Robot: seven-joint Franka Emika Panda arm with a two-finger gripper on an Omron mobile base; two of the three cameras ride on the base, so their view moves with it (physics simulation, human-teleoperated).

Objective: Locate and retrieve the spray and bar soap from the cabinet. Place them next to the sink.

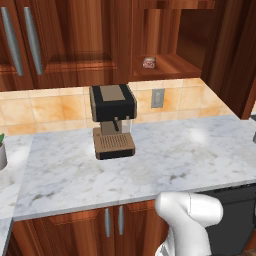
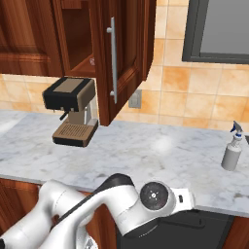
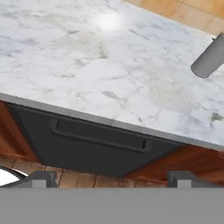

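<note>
The spray (image 2: 232, 151) already stands upright on the marble tabletop (image 2: 160, 151), off to the right and well apart from the coffee machine (image 2: 72, 111), so that half of the job looks done, though the sink itself falls outside what can be seen and I cannot confirm the bottle is really beside it. The bar soap (image 1: 149, 62) is still on the wooden shelf inside the open cabinet (image 1: 165, 45), lying small and pale near the shelf's front edge, above and to the right of the coffee machine; it has yet to be fetched. The hand (image 3: 111, 177) hangs low in front of the tabletop's edge, its two fingertips spread wide with nothing between them, facing the dark drawer front (image 3: 96, 144) under the counter. From the right side the cabinet's door (image 2: 119, 58) swings out and hides most of the shelf, so the soap is barely a speck there. In the hand's own view the spray is cut off at the corner, only its grey base showing.
</note>
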